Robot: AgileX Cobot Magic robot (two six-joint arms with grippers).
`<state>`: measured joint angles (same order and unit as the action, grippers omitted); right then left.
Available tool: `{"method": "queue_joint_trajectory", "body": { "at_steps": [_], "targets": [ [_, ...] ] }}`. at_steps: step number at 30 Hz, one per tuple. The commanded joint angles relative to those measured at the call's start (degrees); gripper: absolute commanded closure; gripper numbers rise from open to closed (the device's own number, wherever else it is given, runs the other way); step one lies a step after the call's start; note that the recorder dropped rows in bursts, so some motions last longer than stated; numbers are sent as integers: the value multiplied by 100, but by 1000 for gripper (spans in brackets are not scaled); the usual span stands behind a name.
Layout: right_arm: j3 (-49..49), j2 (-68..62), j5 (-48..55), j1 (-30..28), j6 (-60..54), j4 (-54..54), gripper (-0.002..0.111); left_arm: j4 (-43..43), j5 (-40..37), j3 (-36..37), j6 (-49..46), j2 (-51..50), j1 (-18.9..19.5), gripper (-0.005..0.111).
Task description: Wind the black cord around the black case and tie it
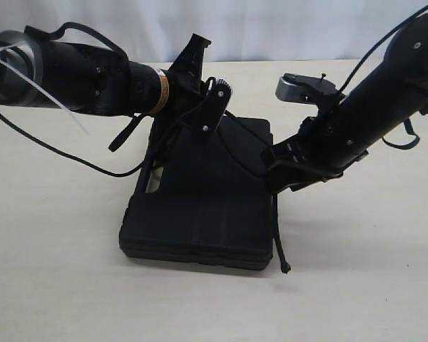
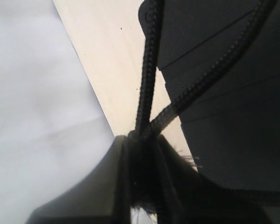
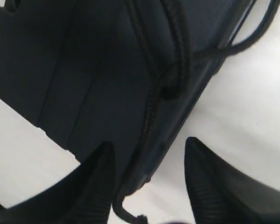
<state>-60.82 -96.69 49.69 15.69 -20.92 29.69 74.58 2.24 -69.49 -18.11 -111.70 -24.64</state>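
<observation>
The black cord (image 2: 147, 74) leaves the left hand (image 2: 140, 154) as two strands, pinched tight between its jaws, and crosses the black case (image 1: 200, 206) lying just ahead of it; the right hand (image 3: 149, 145) stands open, empty, straddling the case's edge where a strand runs; closing here could nip plastic instead of cord; a hard tug from the left might slide the case over the desk (image 1: 57, 285) or slip the wrap off its corner.

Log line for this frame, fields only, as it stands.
left gripper: shut on black cord | right gripper: open, over black case edge | black cord: lies across case lid | black case: flat on table
</observation>
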Motion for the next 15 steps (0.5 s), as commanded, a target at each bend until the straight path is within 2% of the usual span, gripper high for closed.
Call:
{"method": "queue_joint_trajectory", "body": {
  "at_steps": [1,4,6,8,9,15],
  "targets": [
    [13,-164,-310,184,-87,-32,67,-34,43,15,33,4,-6,107],
    [13,-353,-303,184,-87,102,68,-34,53,15,33,4,-6,107],
    [13,-426,-303,184,-98,141,75,-125,31,15,64,4,-6,107],
    [13,-450,-314,184,-98,184,98,-544,42,15,212,4,-6,107],
    [13,-450,-314,184,-86,243,103,-736,42,15,208,4,-6,107],
    [13,-24,-149,124,-90,13,104,-1982,-21,15,351,105,-71,103]
  ]
}}
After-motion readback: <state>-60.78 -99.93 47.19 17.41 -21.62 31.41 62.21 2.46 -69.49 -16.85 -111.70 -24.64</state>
